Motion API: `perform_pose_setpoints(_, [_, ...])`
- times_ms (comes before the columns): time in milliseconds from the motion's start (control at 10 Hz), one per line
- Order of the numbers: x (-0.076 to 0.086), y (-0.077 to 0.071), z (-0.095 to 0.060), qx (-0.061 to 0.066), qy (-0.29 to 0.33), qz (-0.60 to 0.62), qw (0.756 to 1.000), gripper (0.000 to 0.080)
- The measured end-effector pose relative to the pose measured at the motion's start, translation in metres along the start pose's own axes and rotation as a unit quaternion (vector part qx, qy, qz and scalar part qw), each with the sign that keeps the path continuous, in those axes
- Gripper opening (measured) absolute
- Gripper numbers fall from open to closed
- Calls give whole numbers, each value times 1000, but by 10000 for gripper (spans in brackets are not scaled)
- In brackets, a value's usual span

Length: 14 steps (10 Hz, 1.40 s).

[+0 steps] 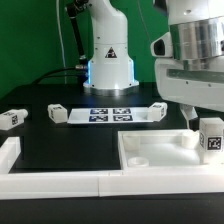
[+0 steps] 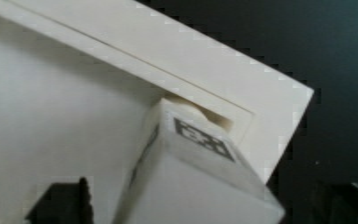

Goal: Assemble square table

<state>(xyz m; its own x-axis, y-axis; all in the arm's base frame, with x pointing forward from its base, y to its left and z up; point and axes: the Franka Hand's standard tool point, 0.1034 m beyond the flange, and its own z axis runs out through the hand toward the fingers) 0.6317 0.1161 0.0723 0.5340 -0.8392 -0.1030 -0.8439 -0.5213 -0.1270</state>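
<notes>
Gaps show on both sides of the upright leg (image 2: pixel 202 165) in the wrist view. The gripper (image 2: pixel 211 205) hangs over it with its jaws wide apart, and each dark fingertip (image 2: pixel 60 200) is clear of the leg's flanks, so the claw has hold of nothing. This leg carries a black-and-white tag on its face, and its far end is set into a corner recess of the square tabletop (image 1: pixel 150 158). The tabletop lies rim up on the black table (image 1: pixel 60 140), toward the exterior view's right and just behind the long white border rail (image 1: pixel 60 182) at the front. Three other legs lie loose farther back. The far-left leg (image 1: pixel 12 118) sits at the exterior view's left edge. The second leg (image 1: pixel 57 114) lies just beside the marker board (image 1: pixel 110 114) on its left, and the third leg (image 1: pixel 155 110) just beside it on its right. The marker board lies flat in front of the robot base (image 1: pixel 108 55).
</notes>
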Motion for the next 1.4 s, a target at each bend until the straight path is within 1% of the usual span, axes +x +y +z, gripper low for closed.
perform_pose_setpoints(100, [0,0,0,0,0,-33,999,643])
perform_pose_setpoints(200, [0,0,0,0,0,-54,999,643])
perform_pose_setpoints(300, [0,1,0,-8,4,-130,991,648])
perform_pose_setpoints(400, [-3,1,1,-24,11,-217,976,649])
perform_pose_setpoints(500, [-9,-1,2,-36,10,-309,950,649])
perform_pose_setpoints(600, [-13,-3,3,-37,10,-310,950,649])
perform_pose_setpoints(700, [-12,-2,3,-35,9,-303,952,649])
perform_pose_setpoints(800, [-12,-2,3,-36,9,-298,954,559])
perform_pose_setpoints(900, [-9,0,3,-38,11,-280,959,366])
perform_pose_setpoints(1000, [-7,5,4,-44,8,-248,968,366])
perform_pose_setpoints(1100, [-7,6,4,-45,9,-228,973,317])
perform_pose_setpoints(1400, [1,13,2,-51,16,-135,989,317])
